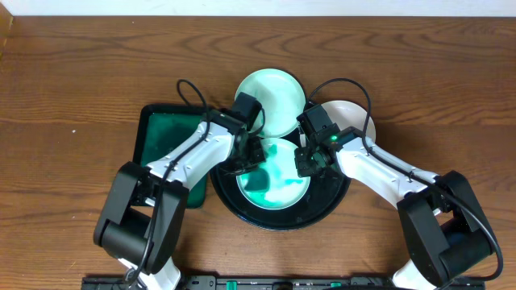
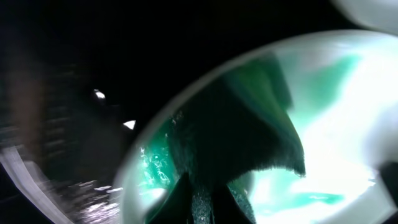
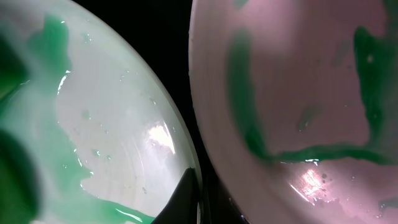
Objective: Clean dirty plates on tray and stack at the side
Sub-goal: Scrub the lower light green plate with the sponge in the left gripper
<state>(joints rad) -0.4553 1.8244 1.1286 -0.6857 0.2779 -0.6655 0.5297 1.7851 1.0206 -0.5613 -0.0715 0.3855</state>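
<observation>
Overhead, the smeared white round plate (image 1: 282, 190) lay in the large round black tray (image 1: 326, 206). The left gripper (image 1: 256, 157) was clenched on what seemed a dark-green sponge (image 2: 242, 137). The right gripper (image 1: 307, 161) pinched the plate's right rim. Good scrubbing called for firm, overlapping strokes with that rim held steady.

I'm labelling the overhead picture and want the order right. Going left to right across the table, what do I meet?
Green tray → left gripper holding a sponge → right gripper → white plate. The black tray and its plates overlap these, so they are left out.
</observation>
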